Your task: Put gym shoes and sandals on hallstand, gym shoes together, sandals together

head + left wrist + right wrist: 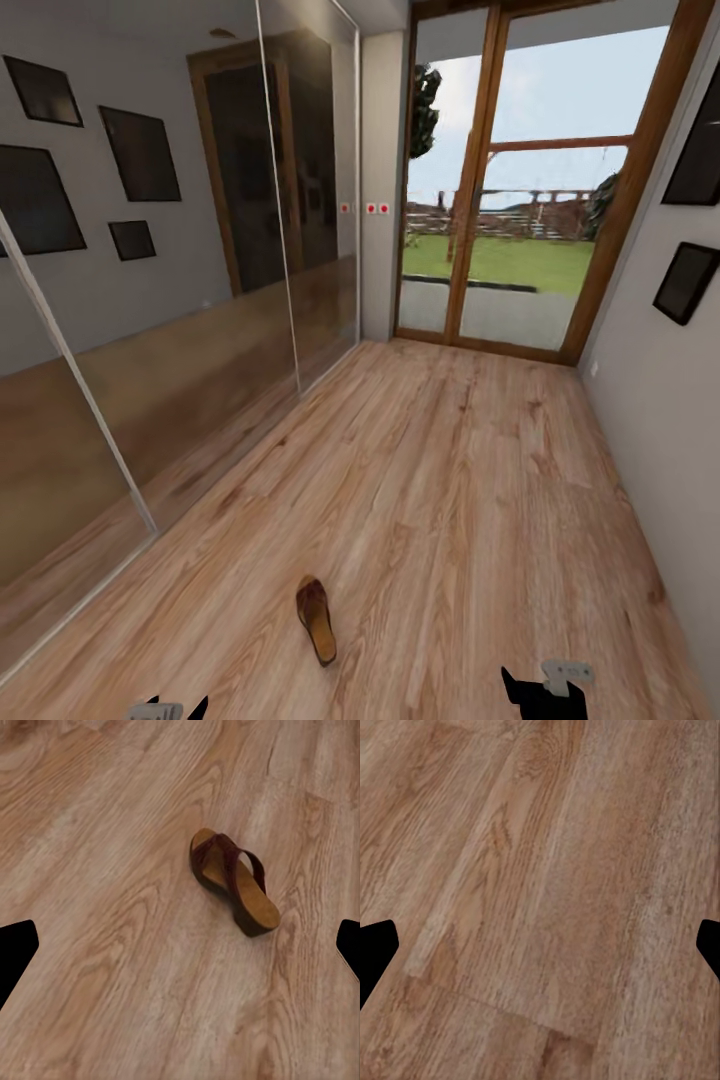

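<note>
One brown sandal (316,618) with a tan insole lies alone on the corridor floor (450,480), close in front of me. It is upright, with its toe pointing away from me. In the left wrist view the sandal (232,881) rests ahead of my left gripper (180,952), whose fingers are spread wide and empty. My left gripper (168,710) hangs low to the sandal's left, and my right gripper (545,690) to its right. The right gripper (540,952) is open over bare planks. The gym shoes and the hallstand are out of view.
Mirrored sliding panels (180,330) line the left wall. A grey wall with dark picture frames (686,282) runs along the right. A wood-framed glass door (520,200) closes the corridor's far end. Floor planks stretch between them.
</note>
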Tool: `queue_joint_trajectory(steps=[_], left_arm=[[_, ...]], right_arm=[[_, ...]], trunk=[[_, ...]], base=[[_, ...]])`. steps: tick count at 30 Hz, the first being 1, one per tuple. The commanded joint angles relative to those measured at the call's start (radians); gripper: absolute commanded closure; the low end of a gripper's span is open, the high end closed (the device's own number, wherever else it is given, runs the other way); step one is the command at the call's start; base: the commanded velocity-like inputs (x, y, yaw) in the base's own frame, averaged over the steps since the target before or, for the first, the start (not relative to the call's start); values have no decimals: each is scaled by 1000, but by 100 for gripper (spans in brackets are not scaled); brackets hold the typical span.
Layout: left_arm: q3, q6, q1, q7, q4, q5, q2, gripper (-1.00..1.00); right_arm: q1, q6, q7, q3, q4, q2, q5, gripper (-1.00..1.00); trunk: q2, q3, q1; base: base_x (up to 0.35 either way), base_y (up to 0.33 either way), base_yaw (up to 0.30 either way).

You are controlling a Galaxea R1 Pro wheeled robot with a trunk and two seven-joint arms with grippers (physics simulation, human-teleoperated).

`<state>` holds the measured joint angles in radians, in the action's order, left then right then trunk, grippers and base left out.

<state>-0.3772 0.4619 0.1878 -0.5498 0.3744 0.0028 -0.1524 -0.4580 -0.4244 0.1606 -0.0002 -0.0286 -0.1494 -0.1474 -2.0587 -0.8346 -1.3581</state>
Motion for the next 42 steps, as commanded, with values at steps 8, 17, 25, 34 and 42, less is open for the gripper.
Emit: queue_joint_trajectory(steps=[8,17,25,34,42], left_arm=[[-8,0,1,-10,-1,0,1,-100],[-9,0,1,-10,-1,0,0,-100],[-9,0,1,-10,-1,0,0,-100],[-9,0,1,-10,0,1,-1,-100],[-12,-1,1,-10,0,1,-1,-100]], right_arm=[[-1,-2,12,1,0,6,-12,-100],[-1,-2,11,0,-1,7,-13,-100],[0,-2,8,0,-1,7,-14,-100],[0,-2,6,0,-1,7,-14,-100],[0,-2,5,0,-1,7,-16,-100]], trunk=[[0,-1,0],[0,-1,0],[0,-1,0],[0,-1,0],[0,-1,0]], base=[[310,-144,0],[309,-146,0],[250,-180,0],[33,-179,70],[1,-17,254]])
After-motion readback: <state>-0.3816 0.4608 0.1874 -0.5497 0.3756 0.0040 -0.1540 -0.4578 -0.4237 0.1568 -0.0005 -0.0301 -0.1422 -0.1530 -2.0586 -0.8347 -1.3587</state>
